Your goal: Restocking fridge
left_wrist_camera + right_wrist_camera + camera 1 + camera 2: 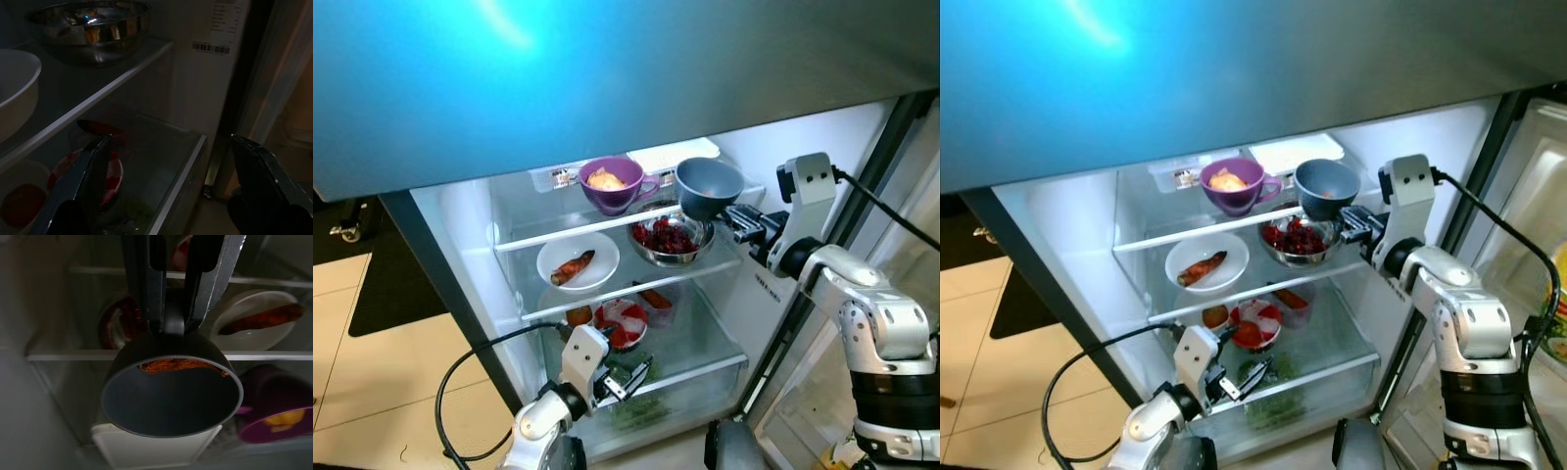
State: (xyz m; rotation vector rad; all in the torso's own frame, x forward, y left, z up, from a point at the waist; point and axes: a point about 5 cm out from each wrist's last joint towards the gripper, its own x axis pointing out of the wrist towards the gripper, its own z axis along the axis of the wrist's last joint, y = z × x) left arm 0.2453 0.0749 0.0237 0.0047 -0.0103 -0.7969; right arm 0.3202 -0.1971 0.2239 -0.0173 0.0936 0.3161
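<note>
Inside the open fridge [460, 211], the right gripper [736, 219] holds a grey cup [708, 186] just above the steel bowl [671, 241]. The left gripper [628, 380], fingers spread wide, hovers below that bowl.

The open fridge's top glass shelf [607, 223] is crowded: a purple ceramic cup [611, 184] at its middle, a flat white lidded box [671, 157] behind, and the right gripper [736, 221] holding a dark grey cup [708, 186] at the right end — bare glass remains only at the left. On the middle shelf a white bowl with a sweet potato [578, 262] and a steel bowl of red food [670, 239] stand close together. Below, the left gripper [625, 380] hangs with fingers spread before the clear crisper drawer [700, 367], red-topped round containers [622, 321] behind it — free room lies to its right.
</note>
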